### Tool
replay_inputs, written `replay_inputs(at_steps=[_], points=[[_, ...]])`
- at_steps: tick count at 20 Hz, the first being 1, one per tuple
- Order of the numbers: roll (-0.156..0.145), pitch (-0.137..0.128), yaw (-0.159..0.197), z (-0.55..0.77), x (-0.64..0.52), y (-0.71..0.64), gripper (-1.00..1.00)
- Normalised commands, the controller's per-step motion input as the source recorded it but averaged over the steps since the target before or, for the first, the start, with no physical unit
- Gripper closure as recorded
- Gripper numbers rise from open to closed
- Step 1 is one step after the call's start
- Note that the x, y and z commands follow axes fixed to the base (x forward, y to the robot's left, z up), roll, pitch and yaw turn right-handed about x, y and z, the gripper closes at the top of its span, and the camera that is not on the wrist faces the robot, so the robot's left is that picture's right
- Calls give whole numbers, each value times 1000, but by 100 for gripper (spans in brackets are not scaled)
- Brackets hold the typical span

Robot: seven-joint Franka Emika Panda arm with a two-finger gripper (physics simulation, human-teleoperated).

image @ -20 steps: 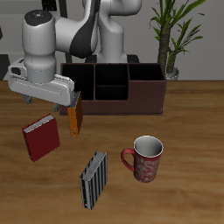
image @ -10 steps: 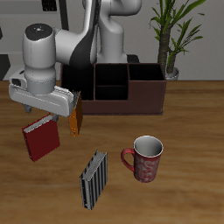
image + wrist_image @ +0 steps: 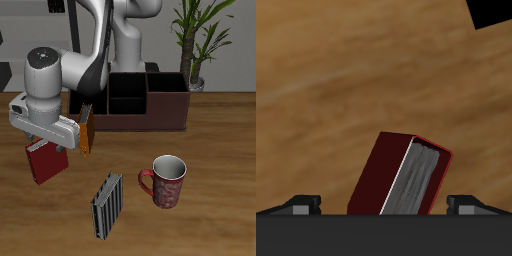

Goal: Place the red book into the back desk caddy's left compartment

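The red book (image 3: 44,163) lies on the wooden table near the caddy's end, partly hidden by my gripper (image 3: 42,140), which hovers just above it. In the wrist view the red book (image 3: 384,170) shows its dark red cover and pale page edge (image 3: 414,185), lying between my two fingertips (image 3: 302,203), which stand wide apart. The gripper is open and holds nothing. The back desk caddy (image 3: 135,100) is a long dark reddish-brown box at the table's back; its end section behind my arm is mostly hidden.
A thin orange book (image 3: 87,132) leans upright beside the gripper, in front of the caddy. A grey black-striped book (image 3: 107,205) lies near the table's front edge. A red patterned mug (image 3: 167,181) stands beside it. A potted plant (image 3: 195,40) stands behind the caddy.
My gripper has come down and forward toward the red book, now covering its upper part. The book and the other things have not moved.
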Motion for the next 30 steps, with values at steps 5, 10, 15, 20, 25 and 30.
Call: replay_inputs(at_steps=[5,10,15,20,25,30], points=[[8,18,-6,-213,43,35,100],[1,-1,1,29,-5,16,100],[1,-49,19,429,-65,85,100],[16,-81,47,768,-179,266,100],[18,-93,62,950,-412,462,100],[34,-93,50,741,-470,445,100]])
